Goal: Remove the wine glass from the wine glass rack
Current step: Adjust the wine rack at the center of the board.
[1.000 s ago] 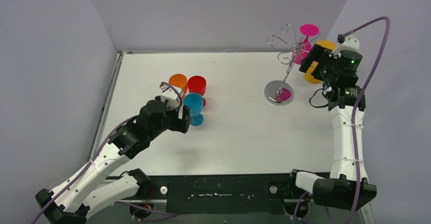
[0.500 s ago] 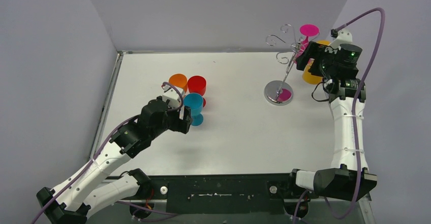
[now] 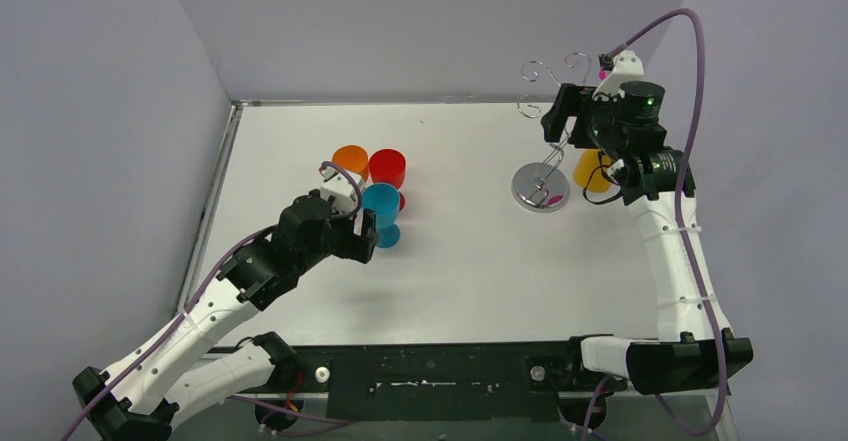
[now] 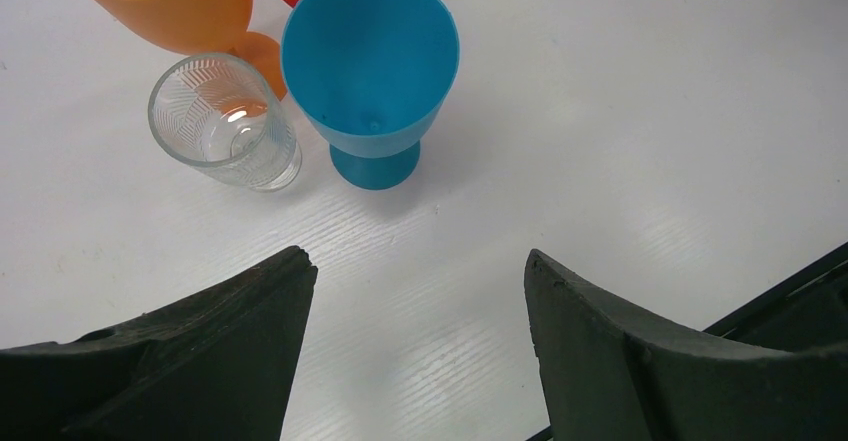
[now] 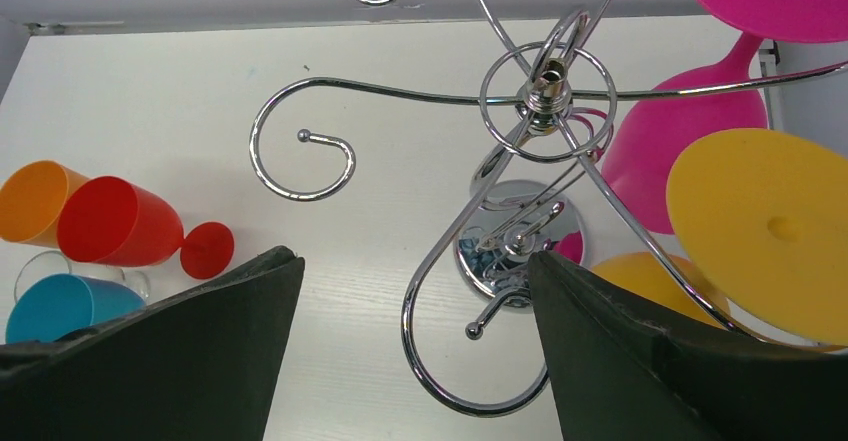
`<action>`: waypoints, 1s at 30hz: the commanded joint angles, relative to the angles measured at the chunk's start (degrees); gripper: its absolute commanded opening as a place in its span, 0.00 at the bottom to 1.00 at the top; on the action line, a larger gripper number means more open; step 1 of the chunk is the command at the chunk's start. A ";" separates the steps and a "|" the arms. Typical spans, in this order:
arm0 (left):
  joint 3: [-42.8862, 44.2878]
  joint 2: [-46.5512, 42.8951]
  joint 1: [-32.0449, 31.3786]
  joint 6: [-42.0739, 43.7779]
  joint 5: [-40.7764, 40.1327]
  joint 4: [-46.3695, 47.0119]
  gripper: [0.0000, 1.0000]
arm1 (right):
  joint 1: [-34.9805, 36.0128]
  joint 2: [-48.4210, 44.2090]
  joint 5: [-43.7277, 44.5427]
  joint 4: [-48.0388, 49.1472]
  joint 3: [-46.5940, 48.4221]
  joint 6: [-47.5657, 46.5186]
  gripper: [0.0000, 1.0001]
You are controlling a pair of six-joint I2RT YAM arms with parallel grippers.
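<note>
The wine glass rack stands toward 2 o'clock on the white counter, its round shiny base flat on the surface and its curled wire arms spread at the top. Two glasses hang upside down from those arms, feet uppermost. In the right wrist view, a pink wine glass sits at about 2 o'clock from the rack's central ring, and a yellow wine glass at about 4 o'clock. The right hand is raised level with the rack's top, close against the arms. Its fingers are spread wide, and the lowest wire curl lies between them in its own camera, but contact cannot be told. Neither glass is pinched. Toward 10 o'clock from the counter's centre stands a tight group: a blue glass, with an orange glass and a red glass behind it. A clear ribbed tumbler is just beside the blue one at its 9 o'clock. The left hand hovers at the blue glass's 8 o'clock, fingers spread, holding nothing.
</note>
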 commanded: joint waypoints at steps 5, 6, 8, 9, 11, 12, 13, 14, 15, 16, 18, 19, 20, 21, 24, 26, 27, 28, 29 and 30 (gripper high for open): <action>1.16 -0.26 0.34 0.66 1.04 0.49 0.74 | 4.29 -1.18 0.81 0.78 1.59 2.76 0.86; 1.26 -0.17 0.36 0.71 1.05 0.48 0.74 | 4.51 -1.32 0.60 0.78 1.54 2.92 0.86; 1.45 0.00 0.35 0.75 1.06 0.38 0.74 | 4.78 -1.56 0.41 0.83 1.40 3.28 0.86; 1.53 0.04 0.36 0.73 1.06 0.37 0.74 | 4.87 -1.71 0.25 0.91 1.29 3.48 0.86; 1.53 0.14 0.42 0.60 1.21 0.45 0.74 | 5.16 -1.79 -0.15 0.96 1.20 3.90 0.87; 1.51 0.19 0.39 0.53 1.29 0.50 0.75 | 5.34 -1.82 -0.52 1.08 1.13 4.08 0.87; 1.57 0.27 0.41 0.43 1.36 0.47 0.74 | 5.55 -1.90 -0.72 1.17 1.05 4.26 0.87; 1.58 0.28 0.37 0.36 1.47 0.40 0.74 | 5.75 -1.97 -0.83 1.29 1.00 4.36 0.87; 1.59 0.26 0.34 0.32 1.49 0.38 0.74 | 5.90 -2.04 -0.73 1.37 1.08 4.38 0.87; 1.61 0.28 0.37 0.31 1.52 0.33 0.74 | 6.02 -2.18 -0.49 1.46 1.21 4.41 0.87; 1.63 0.15 0.41 0.22 1.52 0.07 0.74 | 6.06 -2.89 0.14 2.23 1.55 4.34 0.88; 1.61 0.10 0.35 0.22 1.50 0.04 0.74 | 6.06 -3.36 0.70 2.61 1.79 4.30 0.89; 1.53 -0.06 0.35 0.16 1.45 0.02 0.74 | 6.09 -3.83 1.49 2.95 2.05 4.25 0.90; 1.49 -0.08 0.40 0.16 1.37 0.02 0.74 | 6.04 -4.49 2.64 3.33 2.22 4.22 0.90; 1.31 -0.45 0.36 0.18 1.04 -0.11 0.74 | 6.04 -7.09 7.79 4.89 1.82 3.82 0.92; 1.06 -1.04 0.36 0.41 0.82 -0.35 0.74 | 6.06 -9.10 13.66 6.22 0.73 3.91 0.95; 0.88 -1.61 0.37 0.86 0.86 -0.34 0.74 | 5.99 -10.20 17.25 7.02 -0.06 4.08 0.97; 0.60 -2.22 0.37 1.45 1.02 -0.28 0.75 | 5.97 -11.29 20.60 7.93 -1.23 4.25 0.99; 0.14 -3.03 0.38 2.18 1.19 -0.04 0.75 | 5.91 -12.36 25.60 8.97 -2.57 4.11 1.00; -0.32 -4.02 0.38 2.84 1.33 0.18 0.76 | 5.71 -13.11 28.16 10.15 -3.93 3.78 1.00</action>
